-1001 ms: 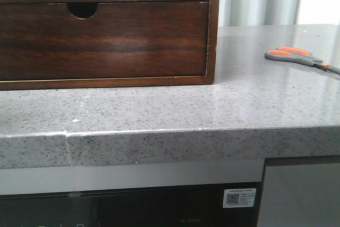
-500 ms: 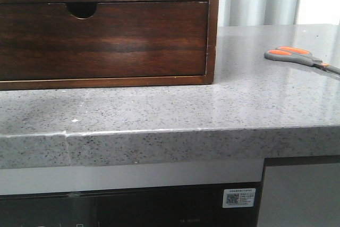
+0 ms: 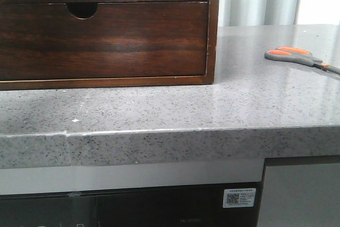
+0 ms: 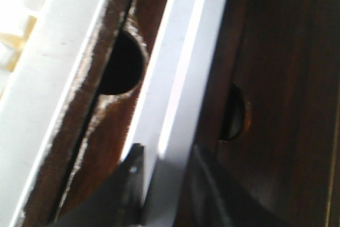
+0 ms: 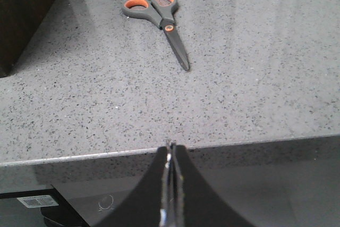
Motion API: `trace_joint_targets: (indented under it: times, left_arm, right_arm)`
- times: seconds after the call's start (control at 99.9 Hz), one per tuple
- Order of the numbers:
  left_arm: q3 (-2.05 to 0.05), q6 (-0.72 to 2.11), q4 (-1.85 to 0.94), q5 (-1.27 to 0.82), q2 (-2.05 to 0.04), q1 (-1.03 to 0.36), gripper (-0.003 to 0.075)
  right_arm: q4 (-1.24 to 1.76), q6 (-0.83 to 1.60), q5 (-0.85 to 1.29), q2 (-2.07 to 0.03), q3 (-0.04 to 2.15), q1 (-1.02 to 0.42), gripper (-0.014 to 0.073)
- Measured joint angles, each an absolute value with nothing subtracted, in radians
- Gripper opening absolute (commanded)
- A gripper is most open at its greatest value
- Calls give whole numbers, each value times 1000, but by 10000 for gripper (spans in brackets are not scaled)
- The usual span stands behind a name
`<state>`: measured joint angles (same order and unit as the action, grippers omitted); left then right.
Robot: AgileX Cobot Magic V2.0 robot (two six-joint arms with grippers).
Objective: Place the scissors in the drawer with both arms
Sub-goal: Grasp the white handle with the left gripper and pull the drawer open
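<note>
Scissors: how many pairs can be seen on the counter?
1. The scissors lie flat on the grey counter, to the right of the wooden case. More may be hidden inside the closed drawer.

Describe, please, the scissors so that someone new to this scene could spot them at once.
Start at the dark wooden case on the grey speckled counter, then look to its right across the bare stone. The scissors lie flat there, closed, alone near the right edge: grey handles with orange inner loops and slim dark blades.

The scissors (image 3: 300, 57) lie on the counter (image 3: 159, 107), right of the drawer (image 3: 103, 40).
</note>
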<state>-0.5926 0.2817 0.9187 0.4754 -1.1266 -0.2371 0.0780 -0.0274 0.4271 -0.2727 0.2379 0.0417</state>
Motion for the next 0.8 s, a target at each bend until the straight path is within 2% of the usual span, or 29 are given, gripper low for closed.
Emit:
trace_joint_targets:
  times: [0.37,0.801]
  left_arm:
    - [-576,314,966,465,-1084,-237,-19]
    - [-384,314,998,515,-841,-237,-19]
  right_arm:
    - [78,-27,427,-273,238,42,-55]
    - [78,-27,427,-273,238,42,-55]
